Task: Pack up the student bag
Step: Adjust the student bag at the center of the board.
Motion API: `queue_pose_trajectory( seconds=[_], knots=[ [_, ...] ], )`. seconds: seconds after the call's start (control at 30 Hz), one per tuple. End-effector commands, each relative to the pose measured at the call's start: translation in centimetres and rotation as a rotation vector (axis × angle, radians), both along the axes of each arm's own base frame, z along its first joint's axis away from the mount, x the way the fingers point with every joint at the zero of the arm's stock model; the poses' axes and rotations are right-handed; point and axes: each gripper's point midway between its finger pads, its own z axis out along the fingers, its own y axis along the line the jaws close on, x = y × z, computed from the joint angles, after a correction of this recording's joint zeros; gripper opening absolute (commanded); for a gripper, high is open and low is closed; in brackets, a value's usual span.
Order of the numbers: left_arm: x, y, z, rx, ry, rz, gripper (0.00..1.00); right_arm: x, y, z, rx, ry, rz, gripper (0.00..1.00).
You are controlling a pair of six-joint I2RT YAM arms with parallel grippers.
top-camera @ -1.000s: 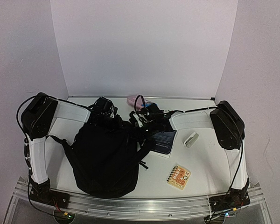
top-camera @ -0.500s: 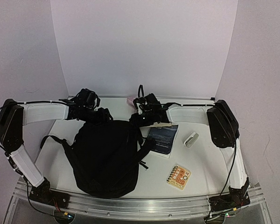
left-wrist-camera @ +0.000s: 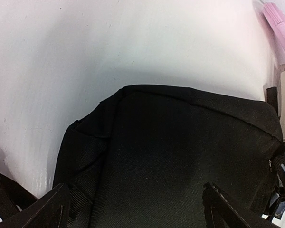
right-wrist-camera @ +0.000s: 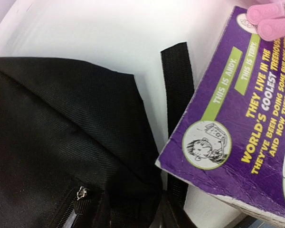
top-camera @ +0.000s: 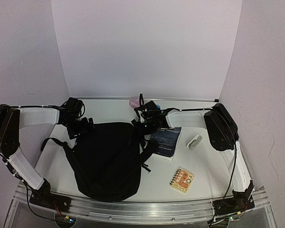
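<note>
Beside student bag, left claw drawn leftward

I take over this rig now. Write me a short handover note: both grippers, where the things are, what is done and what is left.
Left gripper: open, holding nothing, over the far-left end of the student bag.
Right gripper: at the bag's far-right corner; grip cannot be told.
Outside the bag: purple book, dark booklet, spiral notebook, small white item.
Done: nothing packed, as far as visible.
Left: open the bag, load the items.
</note>
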Motion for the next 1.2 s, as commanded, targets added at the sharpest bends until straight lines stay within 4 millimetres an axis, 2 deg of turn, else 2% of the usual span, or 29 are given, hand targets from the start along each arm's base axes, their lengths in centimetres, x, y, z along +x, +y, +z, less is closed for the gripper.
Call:
queue_pose_trajectory(
  seconds=[0.0, 0.17, 0.37, 0.5, 0.67, 0.8, 1.03, 1.17],
  knots=[
    [0.5, 0.5, -0.7, 0.017, -0.009, -0.014, 0.97, 0.6, 0.8, 1.5, 0.035, -0.021, 0.003, 0.22],
    [0.9, -0.1, -1.6, 0.001, -0.005, -0.046, 0.92, 0.5, 0.9, 3.9, 0.059, -0.048, 0.005, 0.04],
    [0.9, 0.2, -3.7, 0.032, 0.043, -0.045, 0.80, -0.4, 1.2, 6.2, 0.052, -0.100, -0.001, 0.00],
    [1.0, 0.3, -4.1, 0.037, 0.050, -0.039, 0.73, -0.8, 0.9, 7.0, 0.008, -0.154, -0.041, 0.00],
    [0.9, 0.3, -3.9, 0.032, 0.038, -0.036, 0.68, -0.6, -0.8, 6.7, -0.069, -0.194, -0.138, 0.00],
    [0.8, 0.3, -3.8, 0.024, 0.034, -0.032, 0.63, -1.0, -1.3, 6.5, -0.101, -0.210, -0.162, 0.03],
    [0.6, -0.5, -3.2, -0.023, 0.015, -0.056, 0.63, -2.1, -0.2, 4.1, -0.072, -0.124, -0.116, 0.10],
    [0.6, -0.7, -3.0, -0.030, 0.012, -0.064, 0.63, -2.1, 0.3, 3.7, -0.058, -0.108, -0.114, 0.13]
  ],
)
